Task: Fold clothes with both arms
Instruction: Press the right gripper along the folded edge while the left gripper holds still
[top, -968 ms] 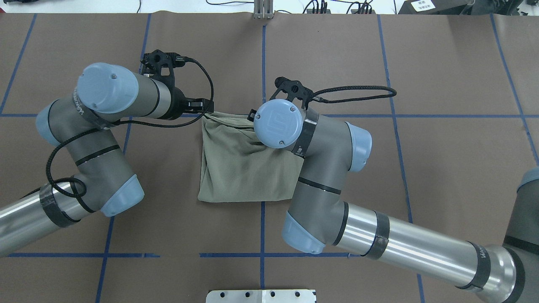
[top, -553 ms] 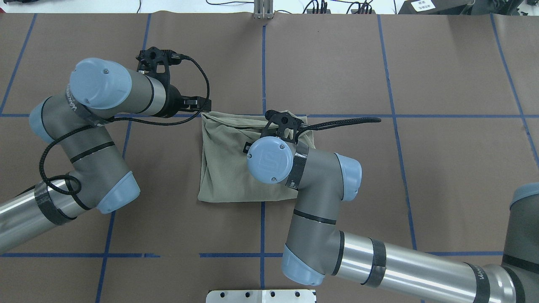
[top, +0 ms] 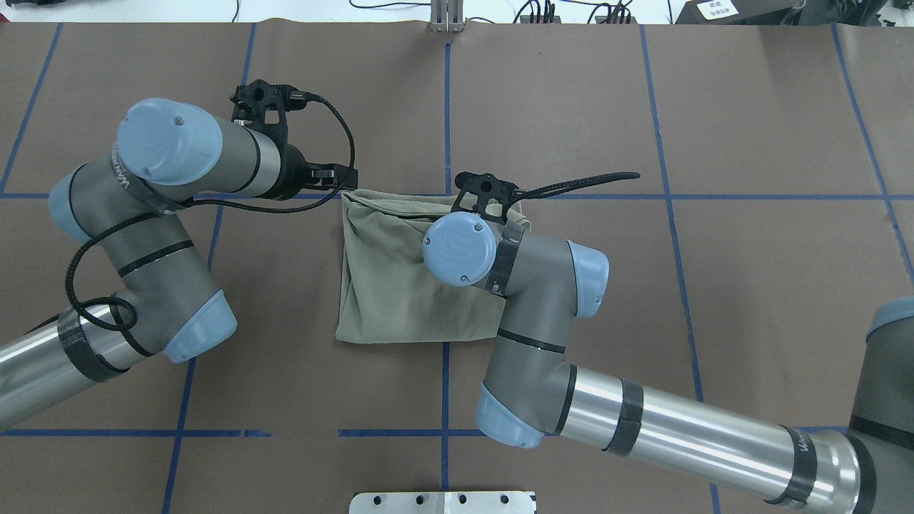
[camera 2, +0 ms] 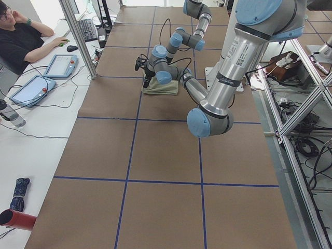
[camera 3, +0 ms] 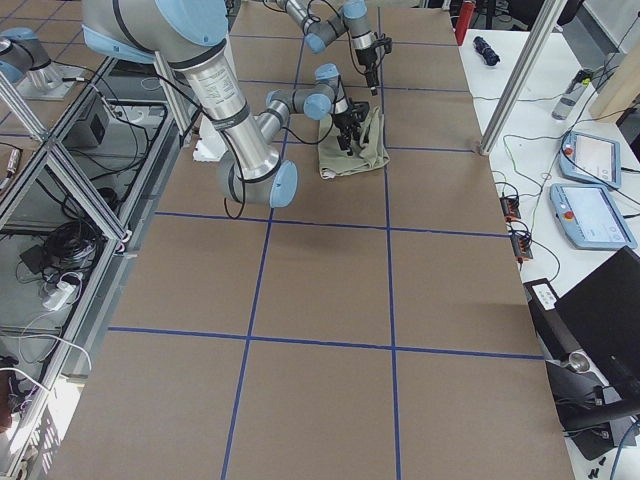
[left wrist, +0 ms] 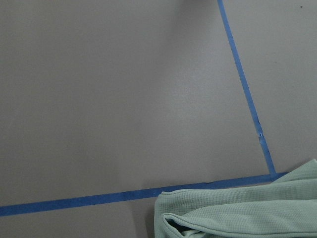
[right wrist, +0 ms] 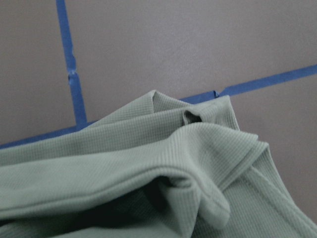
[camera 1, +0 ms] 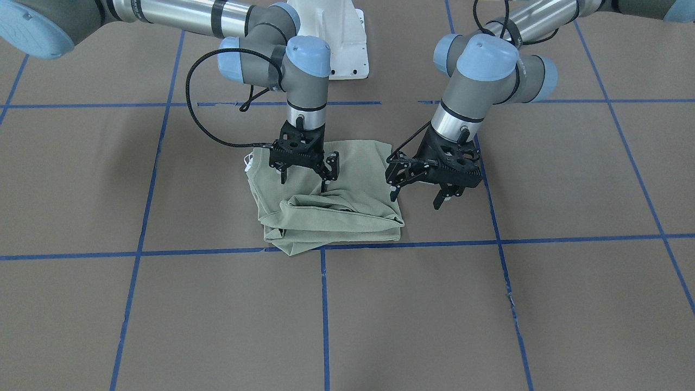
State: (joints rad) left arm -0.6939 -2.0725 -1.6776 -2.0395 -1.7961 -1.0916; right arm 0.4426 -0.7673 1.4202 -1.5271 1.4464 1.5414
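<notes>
The green shirt (top: 400, 285) lies folded in a rough square at the table's middle, with rumpled layers along its far edge (camera 1: 336, 214). A white tag (camera 1: 248, 163) peeks out at one corner. My right gripper (camera 1: 304, 182) hangs open just above the shirt, nothing between its fingers; in the overhead view its wrist (top: 458, 250) hides it. My left gripper (camera 1: 417, 196) is open and empty, off the shirt's side edge and a little above the table, next to the far corner (top: 335, 175). The left wrist view catches that shirt corner (left wrist: 237, 213); the right wrist view is filled with folds (right wrist: 148, 173).
Blue tape lines (top: 446, 107) mark a grid on the brown table cover. The white pedestal base (camera 1: 336, 43) stands at the robot's side. A metal plate (top: 443, 502) sits at the near edge. A person (camera 2: 21, 41) sits at a desk beyond the table.
My right wrist drew back from the shirt's far edge toward the robot, then eased forward a little. My left arm barely moved, staying beside the shirt's corner.
</notes>
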